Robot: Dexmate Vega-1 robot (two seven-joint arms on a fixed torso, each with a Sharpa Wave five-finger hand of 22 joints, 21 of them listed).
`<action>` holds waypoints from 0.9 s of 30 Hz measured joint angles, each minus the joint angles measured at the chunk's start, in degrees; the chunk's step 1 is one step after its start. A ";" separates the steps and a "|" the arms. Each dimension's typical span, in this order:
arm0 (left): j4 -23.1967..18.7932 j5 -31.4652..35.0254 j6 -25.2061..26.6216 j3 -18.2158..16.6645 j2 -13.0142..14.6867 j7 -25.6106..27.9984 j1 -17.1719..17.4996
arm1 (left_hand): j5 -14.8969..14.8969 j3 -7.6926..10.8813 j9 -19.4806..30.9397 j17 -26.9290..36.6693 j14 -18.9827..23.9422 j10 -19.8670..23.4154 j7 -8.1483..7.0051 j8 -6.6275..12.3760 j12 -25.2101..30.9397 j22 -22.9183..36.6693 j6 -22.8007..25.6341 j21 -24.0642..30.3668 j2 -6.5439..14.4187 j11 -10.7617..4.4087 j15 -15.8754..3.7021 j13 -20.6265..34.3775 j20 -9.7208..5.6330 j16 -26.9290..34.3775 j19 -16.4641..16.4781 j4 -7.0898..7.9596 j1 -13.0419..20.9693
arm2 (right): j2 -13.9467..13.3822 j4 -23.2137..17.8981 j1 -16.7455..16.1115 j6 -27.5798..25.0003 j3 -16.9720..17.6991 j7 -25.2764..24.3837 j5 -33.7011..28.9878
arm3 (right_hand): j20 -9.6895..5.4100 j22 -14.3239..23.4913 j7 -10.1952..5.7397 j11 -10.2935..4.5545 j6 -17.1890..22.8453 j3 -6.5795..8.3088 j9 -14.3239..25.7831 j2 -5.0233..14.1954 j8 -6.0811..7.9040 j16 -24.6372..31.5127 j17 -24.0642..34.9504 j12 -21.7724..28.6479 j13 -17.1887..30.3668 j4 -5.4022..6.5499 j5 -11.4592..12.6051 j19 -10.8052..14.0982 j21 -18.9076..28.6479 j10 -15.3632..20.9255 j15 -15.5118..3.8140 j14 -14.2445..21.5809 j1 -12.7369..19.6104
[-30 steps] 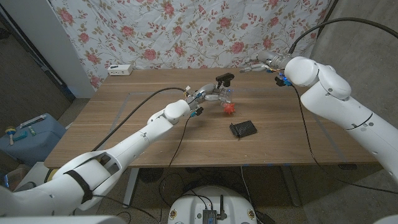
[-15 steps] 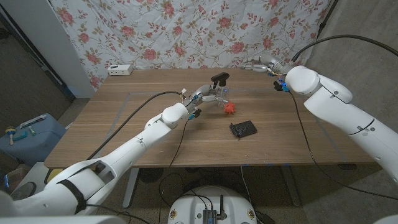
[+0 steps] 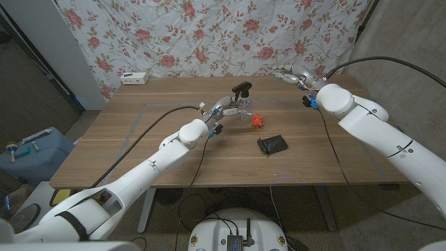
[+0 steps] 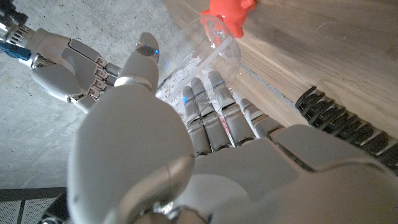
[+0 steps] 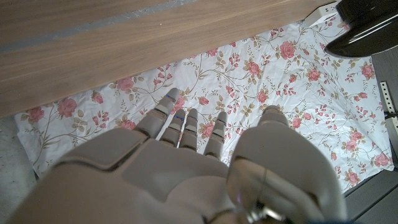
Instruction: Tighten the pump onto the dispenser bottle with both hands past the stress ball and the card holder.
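Left hand [image 3: 226, 106] grips the clear dispenser bottle [image 3: 242, 110], black pump [image 3: 241, 88] on top. Right hand [image 3: 288, 74] at the desk's [image 3: 139, 139] far right edge, fingers apart, empty. Red stress ball [image 3: 257, 120] just right of the bottle; black card holder [image 3: 272, 144] nearer.

The left hand [image 4: 186, 143] wraps its fingers [image 4: 208, 102] around a clear bottle [image 4: 214, 53], with the thumb on the other side of the bottle from them. Just beside the far end of the bottle is a red ball [image 4: 227, 11] on the wooden table [image 4: 323, 43], and a black ribbed holder [image 4: 345, 127] lies on the table near the hand. The right hand [image 4: 65, 65] shows against the grey wall, apart from the bottle, with its fingers bent.
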 measured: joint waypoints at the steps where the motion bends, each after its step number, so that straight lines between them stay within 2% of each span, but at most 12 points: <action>1: -0.25 0.05 0.07 -0.07 0.09 0.18 0.21 | 0.00 0.00 0.00 0.00 -0.16 0.00 0.00 -0.03 0.00 0.00 0.00 0.00 -0.01 0.00 -0.16 -0.03 0.00 0.00 0.00 0.00 -0.01 | 0.04 0.06 -0.04 0.03 -0.01 -0.04 0.03 | 0.00 0.00 0.27 0.19 -0.30 -0.14 0.00 -0.05 0.00 0.00 0.05 0.00 -0.09 0.26 0.00 0.00 0.00 0.19 0.00 0.00 -0.08; 9: -3.14 0.49 1.22 -0.90 0.98 2.86 2.51 | 0.00 0.00 -0.27 0.01 -1.39 -1.46 0.00 -0.37 -0.43 0.00 -0.01 -0.22 -0.48 0.15 0.18 -0.77 0.24 0.00 -1.25 0.00 -0.49 | 2.12 3.00 -1.85 4.87 -0.40 -5.44 3.28 | 0.22 0.00 2.02 0.19 -2.86 -0.86 0.01 0.10 -0.23 0.00 -0.03 0.00 -0.11 1.44 -0.22 -0.22 0.00 0.19 -0.12 -0.12 -2.43; 12: -3.90 0.49 1.55 -1.18 1.14 3.50 3.21 | 0.00 0.00 -0.51 0.01 -2.22 -2.71 -0.60 -0.39 -0.88 -0.01 -0.69 -0.23 -0.85 0.56 0.34 -1.42 0.08 0.00 -1.96 0.00 -0.86 | 2.78 3.97 -2.36 6.88 -0.43 -6.87 4.26 | 0.27 0.00 2.81 0.19 -3.71 -1.08 -0.10 -0.07 -0.23 0.00 -0.03 0.00 -0.11 1.66 -0.22 -0.27 0.00 0.19 -0.40 -0.41 -2.96; 17: -5.05 0.43 2.11 -1.48 1.38 4.53 4.30 | -0.22 -0.13 -0.54 0.01 -3.34 -3.86 -0.47 -0.86 -0.88 -0.01 -1.87 -0.23 -0.85 0.59 0.59 -2.10 0.29 0.00 -2.77 0.13 -0.86 | 3.89 5.84 -3.30 10.24 -0.47 -8.87 6.04 | 0.06 0.00 2.26 -0.30 -5.97 -1.16 -0.26 0.01 -0.23 -0.28 -0.22 -0.28 -0.11 2.22 -0.22 -0.49 0.00 -0.20 -0.40 -0.41 -4.22; 19: -5.29 0.43 2.26 -1.53 1.46 4.78 4.51 | -0.22 -0.33 -0.77 0.01 -3.52 -4.04 -0.71 -0.87 -0.88 -0.01 -2.41 -0.23 -1.15 0.42 0.78 -2.34 0.31 0.00 -2.98 0.33 -1.15 | 4.24 6.47 -3.59 11.13 -0.47 -9.29 6.45 | 0.06 0.00 3.07 -0.77 -6.78 -1.32 -0.27 -0.23 -0.23 -0.28 -0.30 -0.28 -0.34 2.39 -0.22 -0.49 0.00 -0.13 -0.40 -0.41 -4.59; 21: -5.81 0.43 2.47 -1.67 1.66 5.16 4.96 | -0.22 -0.33 -0.80 0.01 -4.17 -4.81 -0.70 -0.87 -0.94 -0.01 -3.26 -0.23 -1.15 0.70 0.81 -2.65 0.52 0.00 -3.19 0.33 -1.15 | 4.77 7.27 -3.97 12.85 -0.47 -10.17 7.35 | 0.10 0.00 2.75 -0.77 -7.54 -1.39 -0.31 -0.10 -0.06 -0.51 -0.53 -0.28 -0.38 2.46 -0.22 -0.94 0.00 -0.13 -0.41 -0.42 -5.36; 22: -6.00 0.43 2.56 -1.71 1.72 5.36 5.14 | -0.22 -0.34 -0.80 0.01 -4.46 -5.17 -0.73 -0.87 -1.23 -0.01 -3.43 -0.23 -1.15 0.77 0.83 -2.87 0.61 0.00 -3.27 0.35 -1.15 | 5.05 7.62 -4.17 13.56 -0.45 -10.47 7.68 | 0.18 0.00 3.21 -0.97 -8.14 -1.39 -0.45 -0.23 0.04 -0.51 -0.57 -0.28 -0.38 2.46 -0.22 -1.01 0.00 -0.34 -0.60 -0.64 -5.48; 23: -6.25 0.43 2.65 -1.76 1.83 5.58 5.36 | -0.22 -0.23 -0.80 0.02 -4.90 -5.66 -0.61 -0.87 -1.27 -0.01 -3.94 -0.23 -1.15 0.72 0.87 -3.04 0.61 0.00 -3.28 0.80 -1.15 | 5.32 8.06 -4.36 13.56 -0.40 -10.47 7.68 | 0.20 0.00 3.53 -1.14 -8.44 -1.39 -0.53 -0.21 0.24 -0.51 -0.56 -0.28 -0.38 2.46 -0.22 -1.03 0.00 -0.58 -0.59 -0.84 -5.78; 24: -6.25 0.43 2.70 -1.76 1.83 5.67 5.36 | -0.23 0.84 -0.80 0.02 -5.32 -5.91 -0.50 -0.87 -1.27 -0.01 -4.27 -0.23 -1.15 0.60 0.88 -3.17 0.80 0.00 -3.47 1.97 -1.15 | 5.47 8.32 -4.47 14.40 -0.37 -10.82 8.05 | 0.20 0.00 3.84 -1.12 -8.73 -1.39 -0.53 -0.21 0.24 -0.51 -0.72 -0.28 -0.38 2.46 -0.22 -1.03 0.00 -0.77 -0.48 -0.95 -5.78; 25: -6.25 0.50 2.82 -1.76 1.83 5.87 5.36 | -0.24 1.40 -0.91 0.02 -5.46 -6.00 -0.51 -0.88 -1.27 -0.01 -4.45 -0.23 -1.15 0.68 0.88 -3.32 0.83 0.01 -3.49 2.52 -1.15 | 5.77 8.85 -4.68 14.40 -0.30 -10.82 8.05 | 0.20 0.00 4.26 -0.95 -8.63 -1.39 -0.54 -0.21 0.24 -0.51 -0.81 -0.28 -0.38 2.46 -0.22 -1.03 0.00 -0.96 -0.50 -0.94 -5.78; 26: -6.25 0.63 2.95 -1.76 1.83 6.07 5.36 | -0.24 1.40 -1.03 0.02 -5.72 -6.38 -0.51 -0.89 -1.27 -0.01 -4.45 -0.23 -1.15 0.79 0.87 -3.44 1.01 0.00 -3.67 2.52 -1.16 | 5.81 8.91 -4.70 14.40 -0.29 -10.82 8.05 | 0.20 0.00 4.51 -0.94 -8.77 -1.39 -0.54 -0.21 0.24 -0.51 -0.83 -0.28 -0.38 2.46 -0.22 -1.03 0.00 -0.97 -0.50 -0.94 -5.78; 27: -6.98 0.69 3.00 -1.87 2.22 6.16 5.97 | -0.24 1.31 -1.06 0.02 -6.03 -6.67 -0.37 -0.91 -1.27 -0.01 -4.81 -0.23 -1.46 0.66 0.98 -3.61 1.02 0.01 -3.68 2.61 -1.47 | 6.09 9.36 -4.88 16.71 -0.21 -11.63 9.10 | 0.20 0.00 4.82 -1.11 -8.89 -1.39 -0.54 0.06 0.24 -0.51 -0.83 -0.50 -0.38 2.46 -0.22 -1.03 0.00 -1.14 -0.50 -0.94 -6.05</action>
